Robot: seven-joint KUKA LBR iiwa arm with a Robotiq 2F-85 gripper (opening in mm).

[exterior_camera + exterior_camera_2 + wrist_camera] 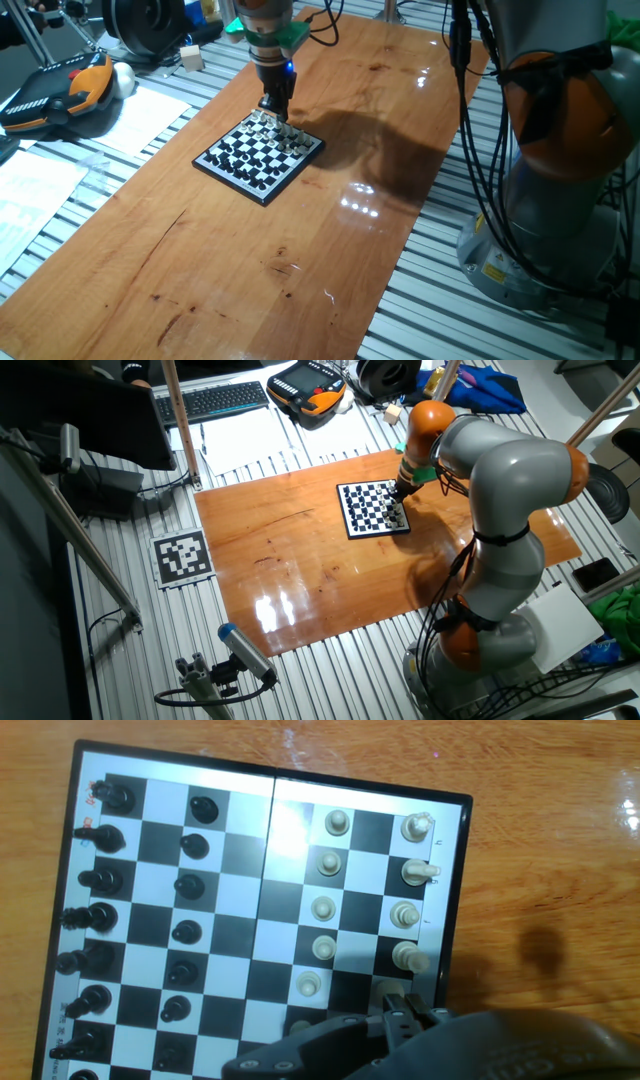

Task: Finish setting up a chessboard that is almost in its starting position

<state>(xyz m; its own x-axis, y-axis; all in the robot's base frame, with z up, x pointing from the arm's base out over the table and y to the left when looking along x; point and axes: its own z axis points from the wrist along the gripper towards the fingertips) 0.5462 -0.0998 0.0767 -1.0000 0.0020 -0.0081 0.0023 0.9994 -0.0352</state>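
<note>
The small black-framed chessboard (262,196) lies on the wooden table; it also shows in the other fixed view (350,512) and fills the hand view (455,900). Black pieces (100,915) stand in two columns at the left and pale pieces (405,915) in two columns at the right. My gripper (276,106) is low over the pale side's back row. In the hand view its fingertips (398,1012) sit close together at a pale piece (388,988) on the back row. The squares below that are hidden by the hand.
The robot's base (560,150) and cables stand right of the table. A teach pendant (60,90), papers (150,115) and a keyboard (215,400) lie beyond the table's edge. A printed marker tag (182,555) lies beside the wooden top.
</note>
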